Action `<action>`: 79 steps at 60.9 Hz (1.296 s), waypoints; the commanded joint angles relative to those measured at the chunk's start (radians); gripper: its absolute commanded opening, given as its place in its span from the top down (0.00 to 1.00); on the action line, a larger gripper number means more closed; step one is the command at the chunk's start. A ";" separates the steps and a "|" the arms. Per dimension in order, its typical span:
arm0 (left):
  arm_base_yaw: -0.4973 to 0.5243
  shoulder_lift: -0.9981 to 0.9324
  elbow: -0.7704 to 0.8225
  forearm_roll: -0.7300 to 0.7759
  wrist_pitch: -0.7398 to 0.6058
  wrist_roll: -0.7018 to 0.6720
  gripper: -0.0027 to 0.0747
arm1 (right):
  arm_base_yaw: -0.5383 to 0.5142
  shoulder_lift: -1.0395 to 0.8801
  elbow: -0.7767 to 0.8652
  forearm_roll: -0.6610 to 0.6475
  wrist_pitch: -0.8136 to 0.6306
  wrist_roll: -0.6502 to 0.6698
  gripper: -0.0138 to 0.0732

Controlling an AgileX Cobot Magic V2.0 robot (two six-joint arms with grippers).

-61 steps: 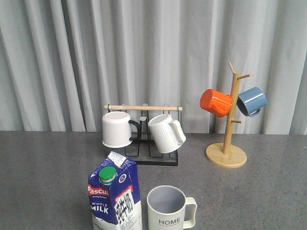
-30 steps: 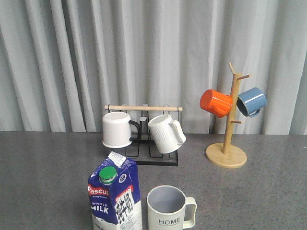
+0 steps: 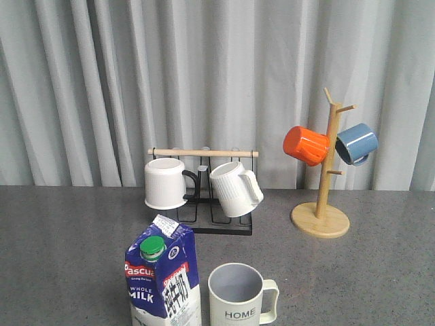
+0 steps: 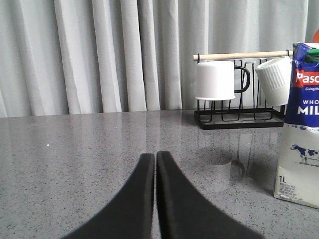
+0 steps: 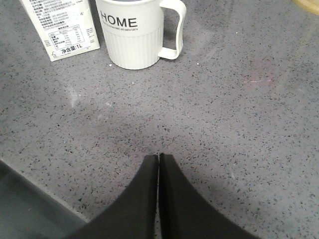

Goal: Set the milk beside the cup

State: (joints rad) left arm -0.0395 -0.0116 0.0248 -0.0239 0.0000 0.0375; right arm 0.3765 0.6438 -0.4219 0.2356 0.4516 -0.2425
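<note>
Front view: the milk stands upright on the grey table, green cap on top, just beside the cup, which is to its right with the handle turned away from the carton. A narrow gap shows between them. The cup's grey-blue inside looks empty as far as can be seen. Behind them a black wire rack with a wooden bar holds a plain white mug with a black handle and a ribbed white mug, tilted. To the right, a wooden mug tree carries an orange mug and a blue mug, both hung on their sides.

The left gripper has its fingers pressed together, holding nothing, low over bare table beside the carton. The right gripper is likewise closed and empty, in front of the cup.
</note>
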 commanded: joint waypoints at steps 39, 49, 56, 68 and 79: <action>0.001 -0.012 0.024 -0.001 -0.065 -0.010 0.98 | -0.003 -0.007 -0.026 -0.004 -0.062 0.001 0.85; 0.001 -0.012 0.024 -0.001 -0.065 -0.010 0.98 | -0.012 -0.093 0.039 -0.076 -0.129 -0.011 0.85; 0.001 -0.012 0.024 -0.001 -0.065 -0.010 0.98 | -0.077 -0.212 0.163 -0.083 -0.298 0.049 0.85; 0.001 -0.012 0.024 -0.001 -0.065 -0.010 0.97 | -0.214 -0.422 0.329 -0.163 -0.452 0.158 0.85; 0.001 -0.012 0.024 -0.001 -0.065 -0.010 0.97 | -0.321 -0.530 0.405 -0.242 -0.452 0.310 0.85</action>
State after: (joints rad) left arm -0.0395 -0.0116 0.0248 -0.0239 0.0000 0.0375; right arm 0.0993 0.1388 -0.0155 0.0368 0.0845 0.0000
